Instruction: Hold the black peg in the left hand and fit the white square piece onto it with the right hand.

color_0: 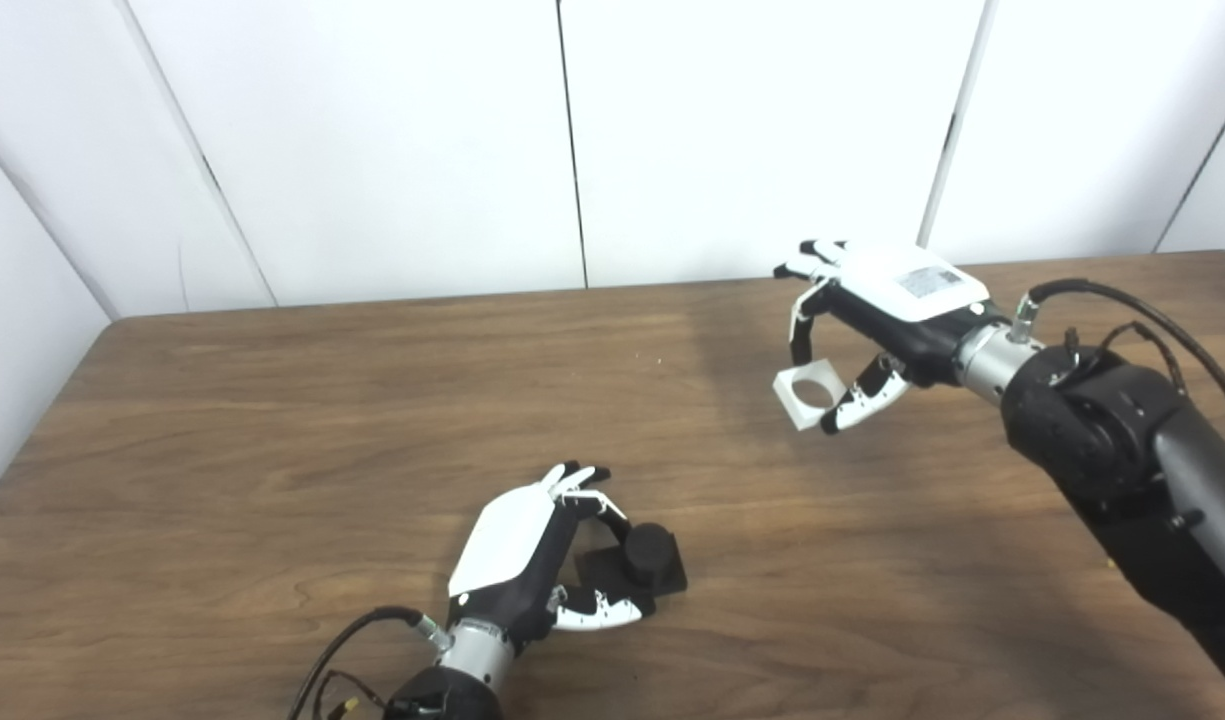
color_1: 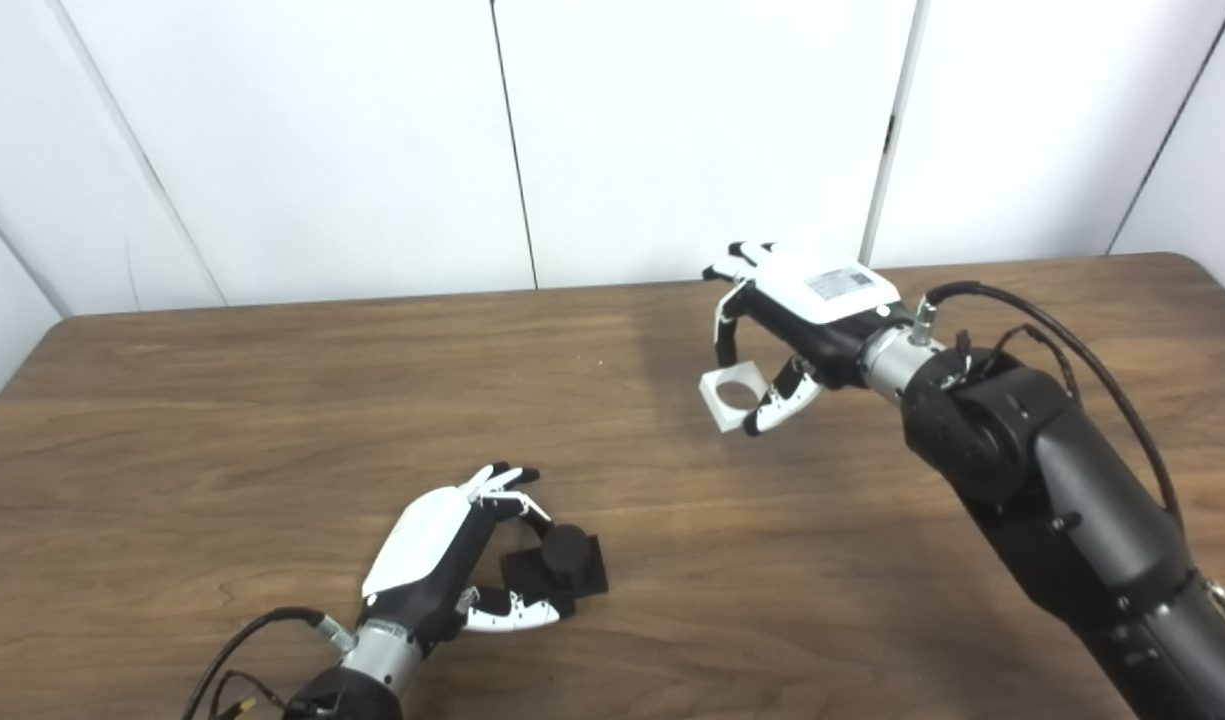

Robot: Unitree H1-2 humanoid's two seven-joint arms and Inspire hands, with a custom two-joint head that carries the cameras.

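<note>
A wooden table [color_0: 272,420] carries one thing: a black peg [color_0: 650,556] on its square base, near the front edge.

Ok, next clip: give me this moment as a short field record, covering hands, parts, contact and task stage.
left hand: low over the table, fingers curled around the black peg, seemingly gripping its base
black peg: short cylinder upright on a square black base, near the table's front edge
right hand: raised, pinching the white square piece
white square piece: round hole through it, tilted, clear of the wood
parts touching: no, well apart
task stage: both parts in hand, fitting not yet begun
</note>
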